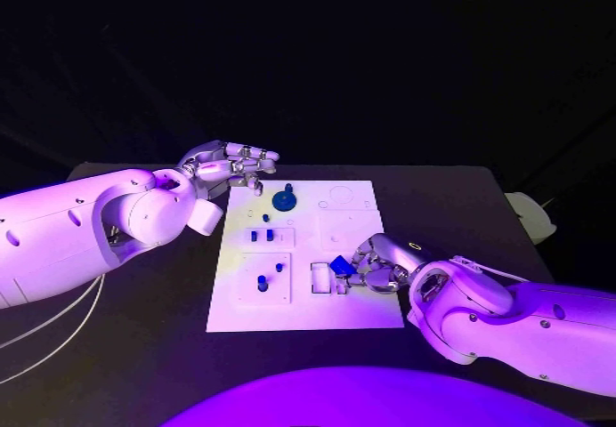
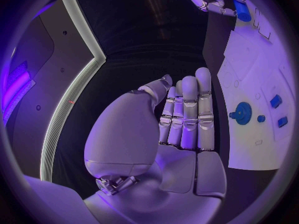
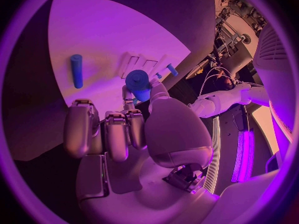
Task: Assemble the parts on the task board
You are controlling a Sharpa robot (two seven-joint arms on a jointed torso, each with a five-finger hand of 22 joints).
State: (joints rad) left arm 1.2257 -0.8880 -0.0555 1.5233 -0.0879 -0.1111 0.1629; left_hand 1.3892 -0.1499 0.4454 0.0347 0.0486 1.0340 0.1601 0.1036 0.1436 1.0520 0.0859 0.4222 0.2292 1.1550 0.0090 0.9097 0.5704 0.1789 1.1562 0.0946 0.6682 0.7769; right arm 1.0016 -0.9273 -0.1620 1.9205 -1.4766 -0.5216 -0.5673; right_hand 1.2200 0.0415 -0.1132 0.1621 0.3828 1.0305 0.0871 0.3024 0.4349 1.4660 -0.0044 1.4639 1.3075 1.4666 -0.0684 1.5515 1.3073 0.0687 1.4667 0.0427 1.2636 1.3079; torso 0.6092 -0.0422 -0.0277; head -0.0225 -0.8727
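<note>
The white task board (image 1: 302,307) lies mid-table. My right hand (image 1: 375,265) hovers at its right side and pinches a blue part (image 1: 342,265) between thumb and fingers; the right wrist view shows that part (image 3: 138,79) just above the board (image 3: 112,30), near a blue cylinder (image 3: 76,70). My left hand (image 1: 238,165) is raised over the board's far left corner, holding nothing; in the left wrist view its fingers (image 2: 187,114) stretch out straight. A blue gear (image 1: 284,199) sits near the far edge, also seen as the gear (image 2: 241,113). Small blue pieces (image 1: 262,237) stand in the board's left slots.
More blue pegs (image 1: 263,283) stand in the near-left block of the board. A pale object (image 1: 533,215) lies off the table's right edge. Bare black tabletop (image 1: 141,311) surrounds the board on all sides.
</note>
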